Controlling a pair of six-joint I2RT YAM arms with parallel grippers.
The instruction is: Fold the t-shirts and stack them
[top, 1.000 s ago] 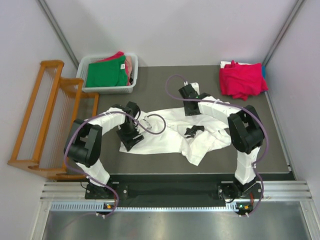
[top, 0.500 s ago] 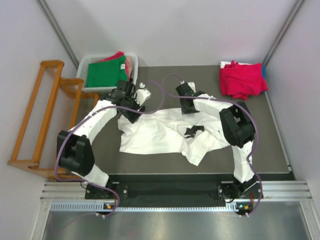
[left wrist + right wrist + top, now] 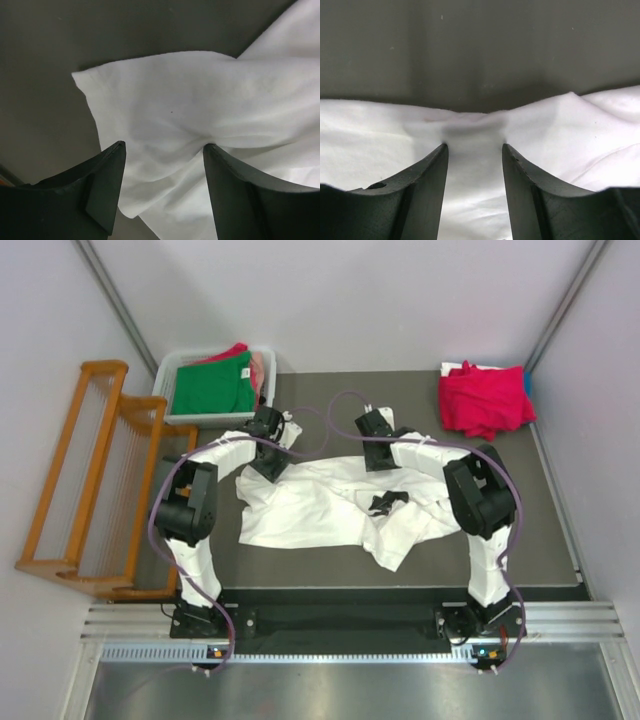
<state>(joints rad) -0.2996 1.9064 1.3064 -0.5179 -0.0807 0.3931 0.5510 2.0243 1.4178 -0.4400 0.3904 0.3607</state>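
The dark table mat (image 3: 420, 400) fills the middle of the scene, with the orange wooden rack (image 3: 85, 480) standing off its left edge. The white t-shirt (image 3: 320, 510) lies spread and rumpled across the centre of the mat, its near right part bunched into folds. A heap of crimson t-shirts (image 3: 485, 400) sits at the far right corner, well apart from the white one. At the far left corner the white slatted basket (image 3: 215, 420) holds a folded bright green t-shirt (image 3: 208, 388) with pinkish red cloth (image 3: 235, 350) behind it. The left gripper (image 3: 268, 462) is down at the white shirt's far left corner; its wrist view shows the fingers (image 3: 107, 185) spread wide, straddling a sleeve that lies flat on the mat, gripping nothing. The right gripper (image 3: 373, 455) is at the shirt's far edge, its fingers (image 3: 422, 185) about half apart, with a low pucker of white cloth between them, not pinched. A small black thing (image 3: 388, 502) lies on the shirt, too small to identify.
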